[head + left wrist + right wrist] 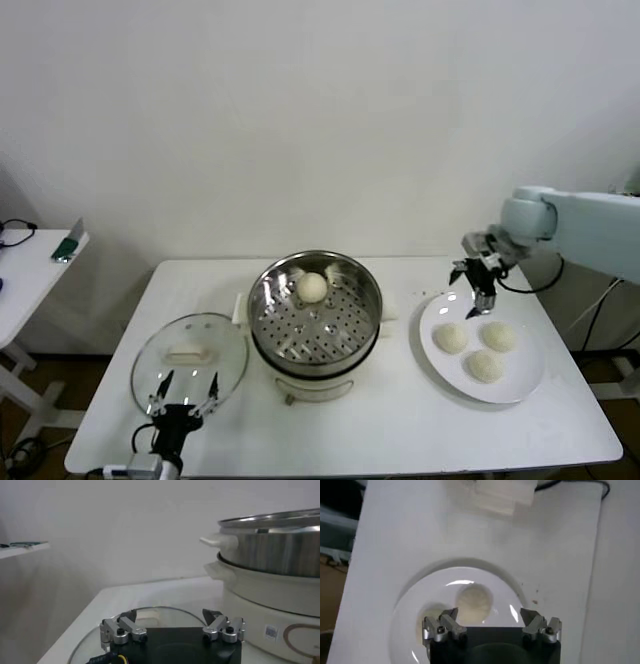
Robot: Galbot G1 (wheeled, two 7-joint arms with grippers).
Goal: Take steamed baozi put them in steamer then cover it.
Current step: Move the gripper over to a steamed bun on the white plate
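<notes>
One baozi (pixel 312 287) lies at the back of the steamer (pixel 315 312), a shiny steel pot with a perforated tray in the middle of the table. Three baozi (pixel 450 337) (pixel 498 336) (pixel 485 366) lie on a white plate (pixel 520 385) at the right. My right gripper (pixel 470 282) is open and empty, hovering above the plate's far left edge; its wrist view shows a baozi (pixel 475 603) on the plate (pixel 420 600) below. The glass cover (pixel 190 360) lies flat at the front left. My left gripper (pixel 185 392) is open, low over the cover's near edge (pixel 160 611).
The steamer's white base and side handle (pixel 215 540) rise close to the left gripper. A small side table (pixel 30 270) with a green object stands at the far left. A cable (pixel 545 285) hangs beside the right arm.
</notes>
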